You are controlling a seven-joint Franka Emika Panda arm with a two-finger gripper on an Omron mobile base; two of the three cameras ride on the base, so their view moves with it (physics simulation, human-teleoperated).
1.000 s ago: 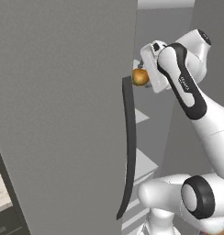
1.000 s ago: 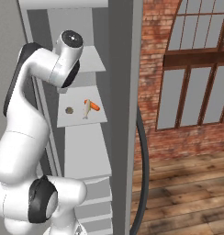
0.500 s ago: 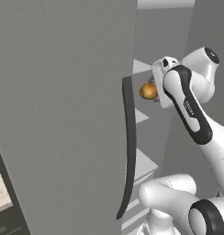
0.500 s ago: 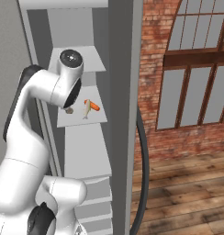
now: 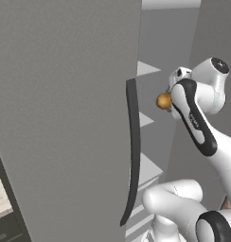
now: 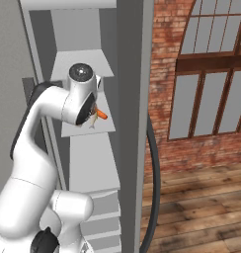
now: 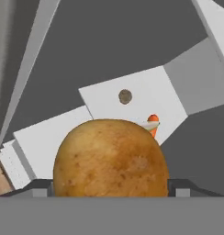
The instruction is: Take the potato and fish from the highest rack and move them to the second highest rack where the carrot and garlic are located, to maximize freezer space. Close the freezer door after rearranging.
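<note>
The potato point(image 7: 111, 158) is grasped between wide-set jaws of the gripper point(image 5: 170, 100) and carried in air, apparently off the highest rack, for placement on the second highest rack point(image 6: 103, 126) beside the carrot point(image 6: 101, 114).

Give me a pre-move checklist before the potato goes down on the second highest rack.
1. Potato in the gripper: ok, it sits between the jaws.
2. Freezer door open: ok.
3. Second highest rack ahead of the hand: ok, seen in the hand view.
4. Carrot on that rack: ok.
5. Bare spot on the rack beside the carrot: ok.
6. Fish moved down: ok, it lies beside the carrot.
</note>
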